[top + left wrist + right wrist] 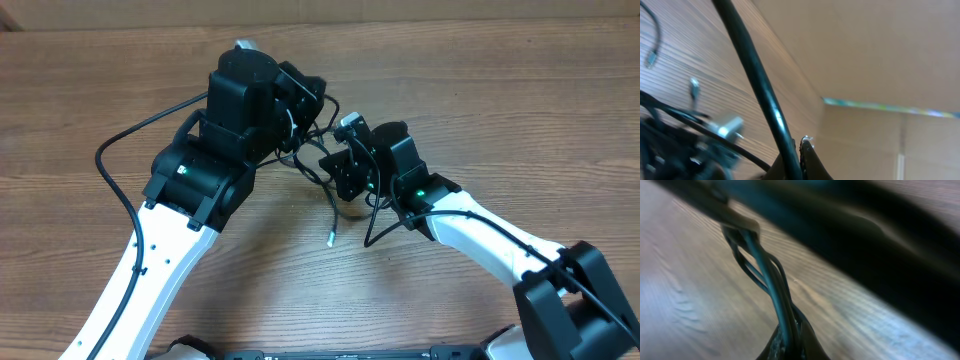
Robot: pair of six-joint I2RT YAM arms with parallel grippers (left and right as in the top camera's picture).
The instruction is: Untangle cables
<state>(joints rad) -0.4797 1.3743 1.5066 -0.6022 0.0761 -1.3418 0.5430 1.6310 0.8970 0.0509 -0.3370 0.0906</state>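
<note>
Nearest the front edge of the worktop, two loose tails of the cables trail out of the knot, one ending in a small silvery plug. If the arms pull apart sharply, I reckon those tails could whip round and snag on a gripper.

Just beyond, the right gripper has its jaws clamped tight on a twisted bundle of several strands, not one. A pull from there would likely cinch the knot rather than loosen it. A little farther on, the left gripper is closed too, pinching a single black cord that runs straight out from its fingertips.

The left gripper sits well above the right one over the middle of the worktop, with the tangle between them, so knocking fingers is unlikely for now. The left arm's own thick wire loops out toward the left edge and might get dragged in.

Room looks good. There is bare wood toward the right edge, toward the left, and on to the far edge, where a cardboard wall stands.
</note>
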